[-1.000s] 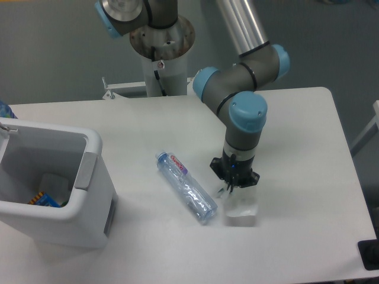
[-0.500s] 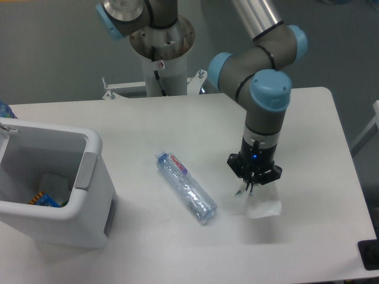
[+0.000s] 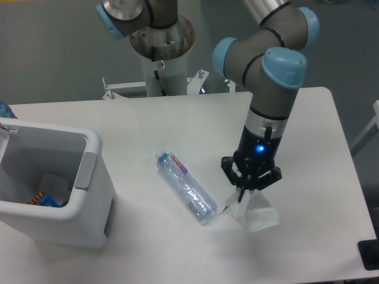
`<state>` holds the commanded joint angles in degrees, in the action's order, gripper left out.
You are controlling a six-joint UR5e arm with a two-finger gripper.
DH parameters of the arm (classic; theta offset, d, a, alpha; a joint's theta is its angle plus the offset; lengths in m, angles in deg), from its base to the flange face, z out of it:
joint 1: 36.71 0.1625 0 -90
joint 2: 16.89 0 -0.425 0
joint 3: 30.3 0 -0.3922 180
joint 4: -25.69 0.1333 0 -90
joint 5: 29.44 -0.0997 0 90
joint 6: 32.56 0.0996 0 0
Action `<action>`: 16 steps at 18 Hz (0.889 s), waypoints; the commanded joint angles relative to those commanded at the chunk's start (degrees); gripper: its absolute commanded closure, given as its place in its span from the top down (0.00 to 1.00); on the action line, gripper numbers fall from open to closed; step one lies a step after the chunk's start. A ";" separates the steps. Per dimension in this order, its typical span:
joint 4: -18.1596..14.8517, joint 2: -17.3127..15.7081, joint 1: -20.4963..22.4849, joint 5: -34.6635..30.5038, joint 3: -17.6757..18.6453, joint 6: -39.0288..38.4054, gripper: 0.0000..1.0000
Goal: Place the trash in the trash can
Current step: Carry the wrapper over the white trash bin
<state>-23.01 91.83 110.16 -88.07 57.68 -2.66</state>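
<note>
A clear plastic bottle (image 3: 186,187) with a red-and-purple label and a pale blue cap lies on its side in the middle of the white table. To its right my gripper (image 3: 244,191) points down and is shut on the top of a translucent whitish wrapper (image 3: 254,214), which hangs from the fingers above the table. The white boxy trash can (image 3: 54,189) stands at the left edge, far from the gripper, with its grey side tab facing the bottle.
Some colourful items lie at the bottom of the trash can. The arm's base column (image 3: 161,47) rises behind the table's far edge. A dark object (image 3: 370,253) sits at the table's front right corner.
The gripper has lifted the wrapper off the table and carried it a little right, then tilted; the wrapper now dangles from the fingers. The bottle has not moved.
</note>
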 joint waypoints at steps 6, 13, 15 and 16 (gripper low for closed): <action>0.00 -2.46 -5.18 2.29 -1.68 -5.02 0.00; 0.00 -5.71 -10.72 2.47 -1.15 -7.22 0.00; 0.09 -7.20 -11.25 2.47 -1.23 -8.01 0.00; 0.09 -7.56 -11.52 2.38 -1.24 -8.71 0.00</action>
<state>-22.92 84.27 98.64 -85.68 56.45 -11.37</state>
